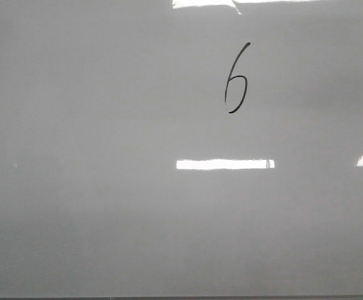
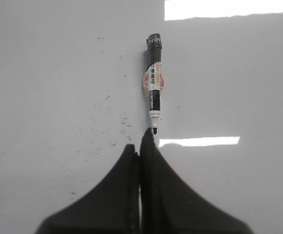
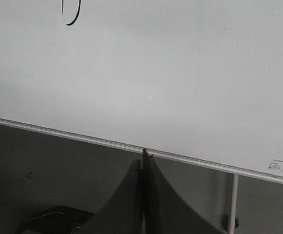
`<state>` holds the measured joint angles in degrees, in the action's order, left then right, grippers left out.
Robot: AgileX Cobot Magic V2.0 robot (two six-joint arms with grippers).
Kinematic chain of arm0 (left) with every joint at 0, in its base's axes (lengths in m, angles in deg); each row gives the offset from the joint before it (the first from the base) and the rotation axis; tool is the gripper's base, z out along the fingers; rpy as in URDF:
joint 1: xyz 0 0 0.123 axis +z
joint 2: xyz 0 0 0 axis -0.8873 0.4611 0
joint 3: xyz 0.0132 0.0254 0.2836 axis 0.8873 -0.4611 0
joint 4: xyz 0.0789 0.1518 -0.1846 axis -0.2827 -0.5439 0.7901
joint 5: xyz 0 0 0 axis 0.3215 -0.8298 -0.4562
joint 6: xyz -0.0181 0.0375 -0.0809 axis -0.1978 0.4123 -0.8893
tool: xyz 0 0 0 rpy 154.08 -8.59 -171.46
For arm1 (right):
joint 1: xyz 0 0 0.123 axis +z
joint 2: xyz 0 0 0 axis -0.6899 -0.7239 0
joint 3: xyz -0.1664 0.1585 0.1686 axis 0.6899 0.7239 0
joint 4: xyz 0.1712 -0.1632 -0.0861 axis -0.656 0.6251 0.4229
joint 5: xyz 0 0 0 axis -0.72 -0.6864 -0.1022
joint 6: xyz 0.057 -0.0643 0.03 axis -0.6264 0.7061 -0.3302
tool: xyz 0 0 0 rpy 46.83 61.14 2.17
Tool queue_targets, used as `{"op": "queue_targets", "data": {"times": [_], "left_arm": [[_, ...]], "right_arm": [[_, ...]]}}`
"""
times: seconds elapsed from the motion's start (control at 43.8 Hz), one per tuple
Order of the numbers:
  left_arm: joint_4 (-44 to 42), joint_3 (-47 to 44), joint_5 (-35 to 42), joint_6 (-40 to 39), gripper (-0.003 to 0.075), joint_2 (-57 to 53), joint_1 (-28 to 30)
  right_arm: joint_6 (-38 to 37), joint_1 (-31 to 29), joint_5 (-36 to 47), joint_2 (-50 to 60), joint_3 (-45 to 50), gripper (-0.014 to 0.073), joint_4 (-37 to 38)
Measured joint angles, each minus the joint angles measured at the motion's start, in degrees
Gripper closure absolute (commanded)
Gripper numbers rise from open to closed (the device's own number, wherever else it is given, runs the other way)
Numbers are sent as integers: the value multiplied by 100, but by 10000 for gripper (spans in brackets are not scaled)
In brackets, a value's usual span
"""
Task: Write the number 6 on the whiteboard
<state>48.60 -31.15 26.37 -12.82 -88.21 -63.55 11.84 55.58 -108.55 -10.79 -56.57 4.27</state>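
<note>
A thin slanted black number 6 (image 1: 236, 79) is drawn on the glossy whiteboard (image 1: 106, 187), right of centre and towards the far side in the front view. Its lower curve shows in the right wrist view (image 3: 72, 14). No gripper shows in the front view. In the left wrist view a black-and-white marker (image 2: 154, 83) lies flat on the board (image 2: 48, 73), uncapped tip pointing at my left gripper (image 2: 140, 146), which is shut and empty, close behind the tip. My right gripper (image 3: 142, 158) is shut and empty, over the whiteboard's framed edge (image 3: 190, 157).
Bright rectangular light reflections (image 1: 225, 164) lie on the board. Small dark specks (image 2: 117, 122) mark the board beside the marker. Off the board's edge is dark floor (image 3: 44, 165), a thin white leg (image 3: 234, 204) and a dark object (image 3: 48, 222).
</note>
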Motion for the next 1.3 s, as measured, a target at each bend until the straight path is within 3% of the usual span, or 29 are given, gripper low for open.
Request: {"op": "queue_targets", "data": {"times": [1.301], "left_arm": [[0, 0, 45, -14, 741, 0, 268]], "right_arm": [[0, 0, 0, 0, 0, 662, 0]]}}
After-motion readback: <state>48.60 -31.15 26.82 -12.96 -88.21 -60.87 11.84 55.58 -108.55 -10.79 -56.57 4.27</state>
